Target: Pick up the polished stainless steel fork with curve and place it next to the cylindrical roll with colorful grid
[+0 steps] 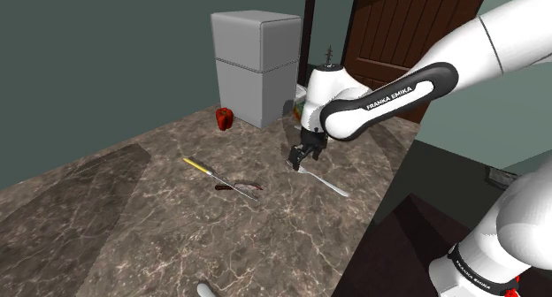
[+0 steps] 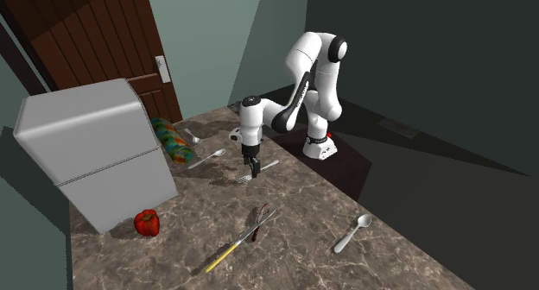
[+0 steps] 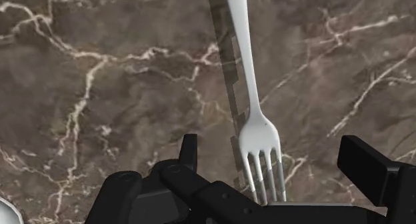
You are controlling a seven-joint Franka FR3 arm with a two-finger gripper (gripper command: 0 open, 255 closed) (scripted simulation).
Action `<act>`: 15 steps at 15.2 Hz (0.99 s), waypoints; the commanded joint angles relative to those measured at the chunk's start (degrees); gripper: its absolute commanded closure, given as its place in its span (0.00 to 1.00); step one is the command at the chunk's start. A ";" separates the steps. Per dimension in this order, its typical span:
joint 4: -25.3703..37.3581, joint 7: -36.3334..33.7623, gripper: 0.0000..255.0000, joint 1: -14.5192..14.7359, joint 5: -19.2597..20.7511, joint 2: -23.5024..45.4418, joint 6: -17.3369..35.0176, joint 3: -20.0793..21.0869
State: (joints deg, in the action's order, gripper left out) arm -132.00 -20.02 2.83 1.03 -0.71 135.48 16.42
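Though flat, shiny silver fork

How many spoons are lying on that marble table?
2. One spoon lies alone near the edge of the table at the second exterior view's lower right; a second spoon lies beside the colourful roll. Others may hide behind the roll.

Red pepper, yellow-handled knife, spoon, grey box.

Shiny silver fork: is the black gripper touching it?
Apart. Wrist view: silver fork lies between the black gripper's open fingers, marble showing either side.
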 commanded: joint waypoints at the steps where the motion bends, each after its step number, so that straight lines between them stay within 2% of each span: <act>1: -0.46 -0.51 0.00 0.05 0.49 1.18 1.60 0.07; 4: -1.10 -1.22 0.00 0.05 1.49 3.31 4.26 0.02; 12: -1.10 -1.22 0.00 0.07 1.49 3.31 4.26 0.01; 13: -1.10 -1.22 1.00 0.07 1.49 3.30 4.27 0.01; 15: -1.08 -1.22 1.00 0.07 1.48 3.29 4.23 0.01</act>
State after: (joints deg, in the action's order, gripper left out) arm -133.02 -21.24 2.67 2.65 2.20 139.57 16.13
